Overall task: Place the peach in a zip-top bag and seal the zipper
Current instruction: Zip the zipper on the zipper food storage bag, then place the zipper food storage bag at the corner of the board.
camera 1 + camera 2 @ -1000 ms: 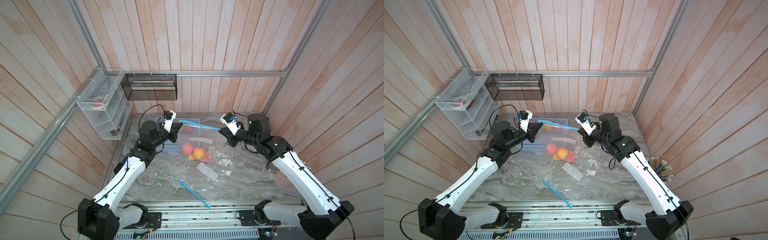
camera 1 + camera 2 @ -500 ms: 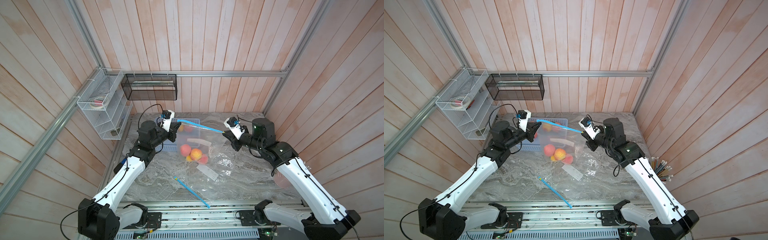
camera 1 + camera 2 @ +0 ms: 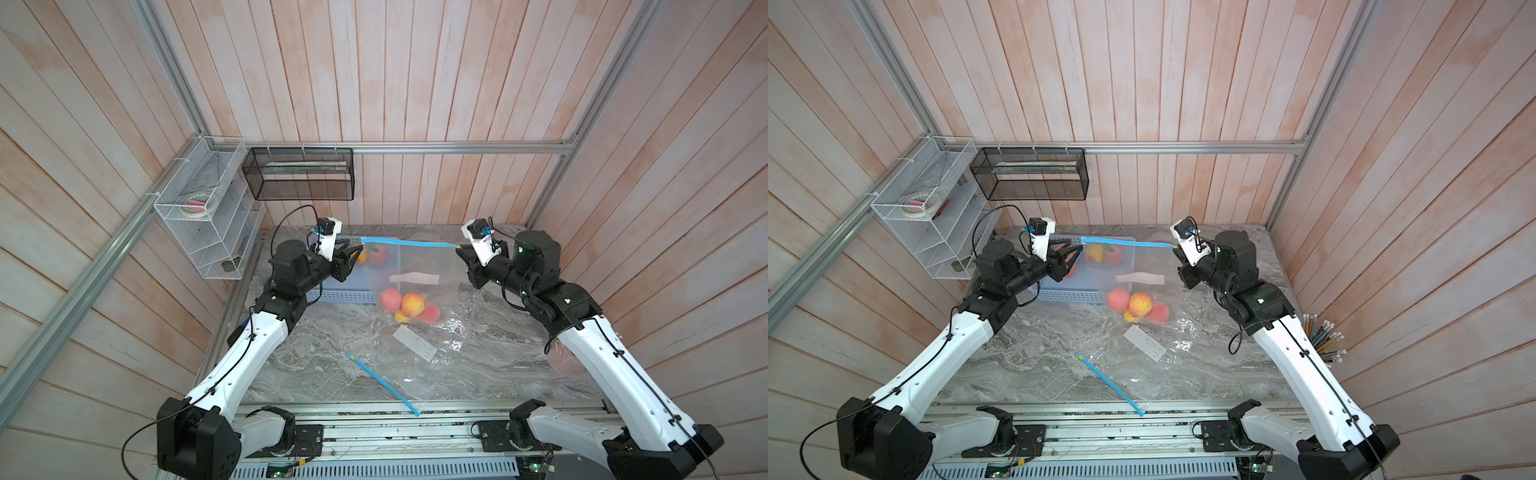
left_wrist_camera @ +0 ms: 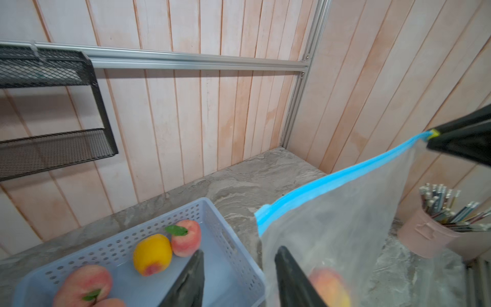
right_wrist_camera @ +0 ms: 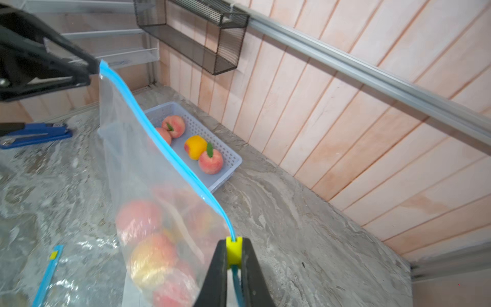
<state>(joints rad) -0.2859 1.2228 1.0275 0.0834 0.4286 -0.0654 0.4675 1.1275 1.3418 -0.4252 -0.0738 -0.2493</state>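
Clear plastic zip-top bag (image 3: pixel 419 257) with blue zipper (image 3: pixel 409 242) hangs beside a lilac perforated plastic basket (image 3: pixel 332 296), holding round pink-orange peaches (image 3: pixel 412 304). Right pincer (image 5: pixel 234 243) clamps its yellow slider (image 5: pixel 233 252); left pincer (image 4: pixel 240 251) stands apart. White label (image 3: pixel 415 278) unreadable.

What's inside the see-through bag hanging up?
Peaches, piled at the bottom of the bag. About four show. They overlap, so any more behind them would be hidden.

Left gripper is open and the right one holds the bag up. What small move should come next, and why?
Probably lower the right gripper to lay the bag on the table. It alone pinches the yellow slider at the end of the zipper, the left gripper stands open beside the other corner, and peaches sit inside.
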